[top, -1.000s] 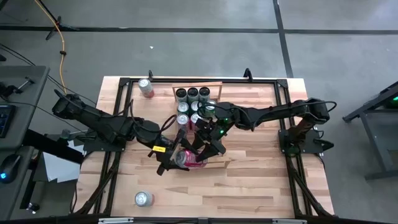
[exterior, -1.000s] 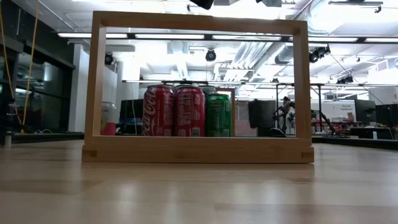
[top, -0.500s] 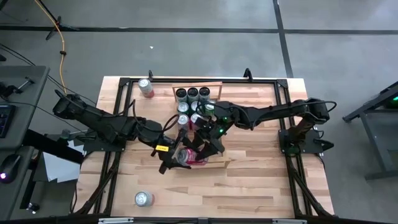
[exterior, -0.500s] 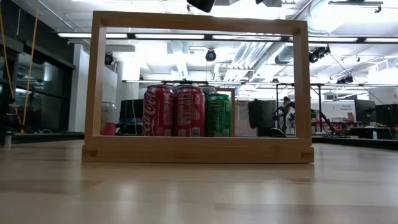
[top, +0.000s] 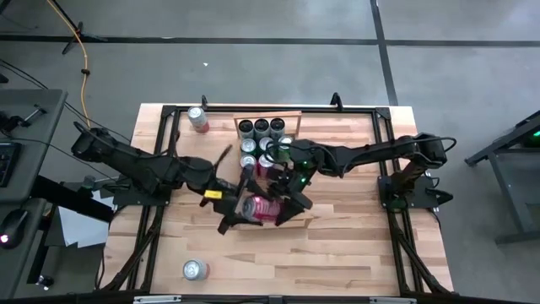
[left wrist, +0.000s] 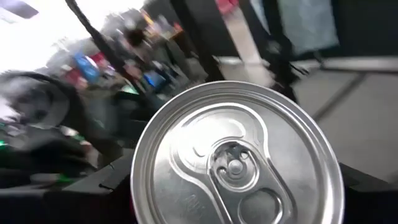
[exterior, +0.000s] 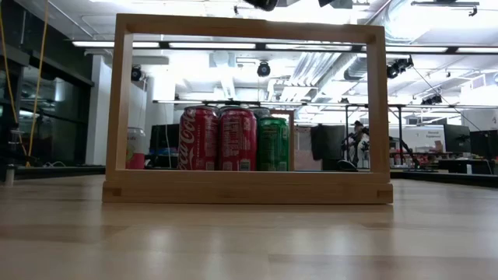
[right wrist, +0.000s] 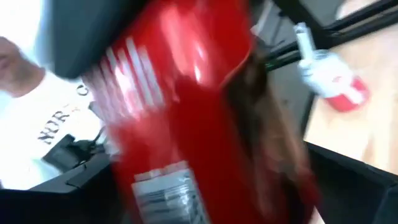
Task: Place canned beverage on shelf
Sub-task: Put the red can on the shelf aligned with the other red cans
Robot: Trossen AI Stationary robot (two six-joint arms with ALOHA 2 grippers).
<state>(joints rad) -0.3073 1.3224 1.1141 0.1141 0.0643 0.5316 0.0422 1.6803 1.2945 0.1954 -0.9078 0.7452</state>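
Two grippers meet over one red can (top: 258,208) in the high view. We find it held on its side in the air, well above the middle of the worktop (top: 337,253), long axis running left to right, over the near end of the shelf (top: 263,143), which holds standing cans. The left gripper (top: 239,209) is shut on the can from its left end. The right gripper (top: 287,206) sits at the can's right end with jaws spread wide; we judge it has let go or is about to grasp, not holding. Open worktop lies right of the shelf; loose cans stand at the far left corner (top: 197,118) and near edge (top: 195,269).

From the low view we see three cans (exterior: 235,139) upright, framed by the shelf's end bar (exterior: 247,28); no gripper shows clearly.

Through the left wrist view the can's silver top (left wrist: 236,165) faces us squarely, confirming the hold.

Across the right wrist view the red can wall (right wrist: 186,93) fills the frame, very close; contact we cannot settle.
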